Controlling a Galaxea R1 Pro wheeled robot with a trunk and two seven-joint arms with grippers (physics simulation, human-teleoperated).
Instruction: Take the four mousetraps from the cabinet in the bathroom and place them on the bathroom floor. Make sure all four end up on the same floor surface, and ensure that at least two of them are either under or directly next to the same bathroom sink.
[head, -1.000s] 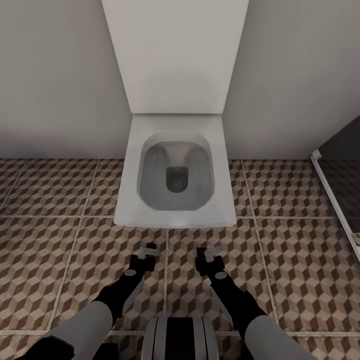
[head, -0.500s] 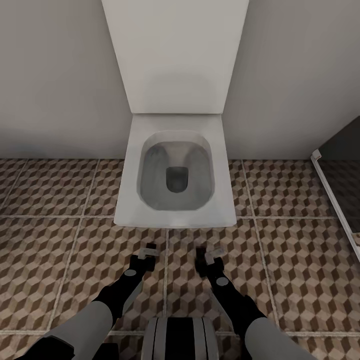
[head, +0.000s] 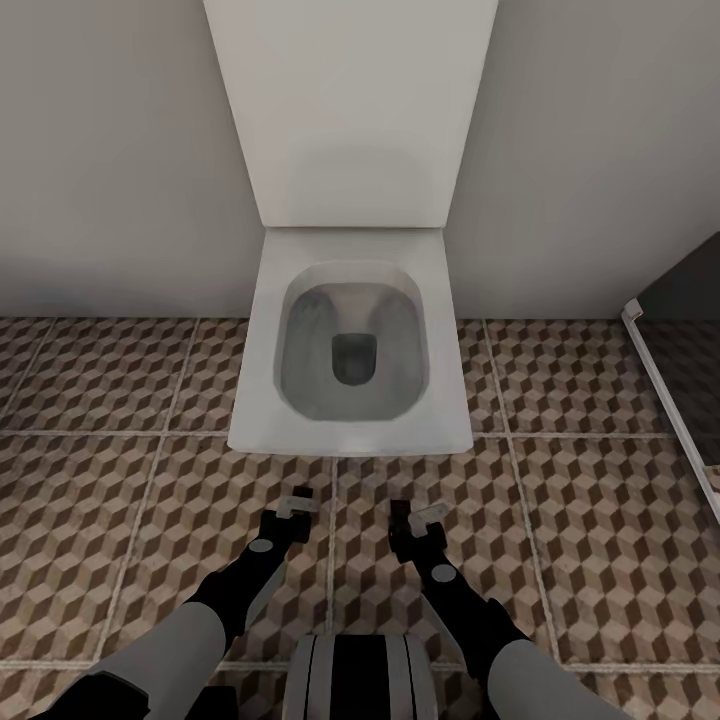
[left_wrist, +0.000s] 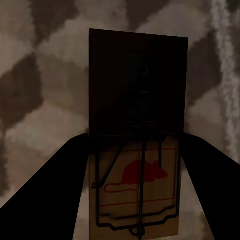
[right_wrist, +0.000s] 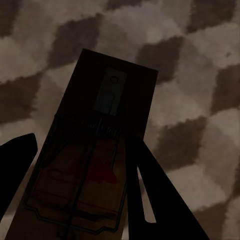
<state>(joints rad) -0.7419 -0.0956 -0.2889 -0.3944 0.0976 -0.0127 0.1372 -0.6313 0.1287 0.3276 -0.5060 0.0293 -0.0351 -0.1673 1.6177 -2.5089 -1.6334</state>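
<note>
Mousetraps carried to the toilet, no sink nearby.
Head view: left pincer (head: 297, 503) and right pincer (head: 428, 514) hang low over the floor (head: 120, 480) before the toilet (head: 350, 340); releasing here likely misses the sink rule.
Left wrist view: left pincer clenched on one mousetrap (left_wrist: 137, 145).
Right wrist view: right pincer grips the other mousetrap (right_wrist: 95, 160), tilted; it might slip.

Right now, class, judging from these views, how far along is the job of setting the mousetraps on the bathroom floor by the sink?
Done: two traps are out of the cabinet. In hand: the left gripper holds one mousetrap and the right gripper holds another mousetrap, both above the bathroom floor. Left: the robot faces the toilet, so both still need setting down near a sink.
</note>
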